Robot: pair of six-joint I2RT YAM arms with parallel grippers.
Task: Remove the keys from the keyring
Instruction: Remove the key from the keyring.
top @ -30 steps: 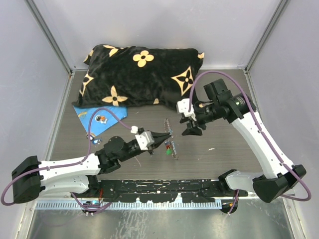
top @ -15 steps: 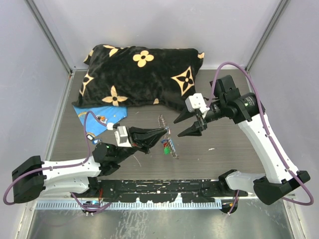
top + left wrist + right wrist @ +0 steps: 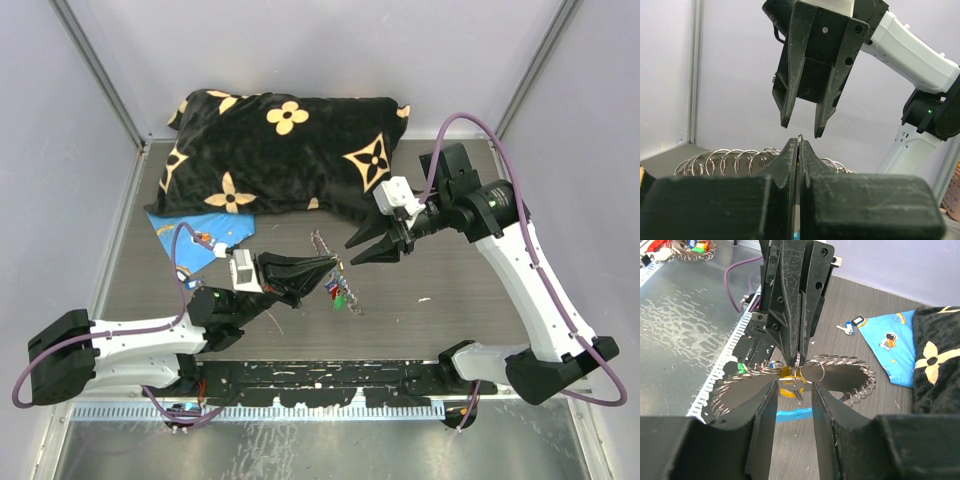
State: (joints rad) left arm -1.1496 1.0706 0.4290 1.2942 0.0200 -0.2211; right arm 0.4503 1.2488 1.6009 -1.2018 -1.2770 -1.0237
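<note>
The keyring (image 3: 340, 285) is a chain of small silver rings with a light-blue section (image 3: 795, 415). My left gripper (image 3: 331, 264) is shut on one thin ring of it and holds it off the table. That pinch also shows in the left wrist view (image 3: 799, 142). Small keys (image 3: 338, 296) with red and green heads hang on the chain. My right gripper (image 3: 794, 390) is open, and a yellow-headed key (image 3: 791, 386) hangs just ahead of its fingertips. In the top view the right gripper (image 3: 358, 250) points at the left gripper's tips from the right.
A black pillow (image 3: 280, 150) with tan flowers lies at the back. A blue printed cloth (image 3: 200, 235) lies left of the grippers, with loose keys (image 3: 850, 326) beside it. Another bunch of rings and keys (image 3: 692, 247) lies beyond the table's near rail.
The left gripper has lifted the keyring slightly. The right gripper rose, then moved left to the left gripper's tips, and its jaws have narrowed just short of the yellow key.
</note>
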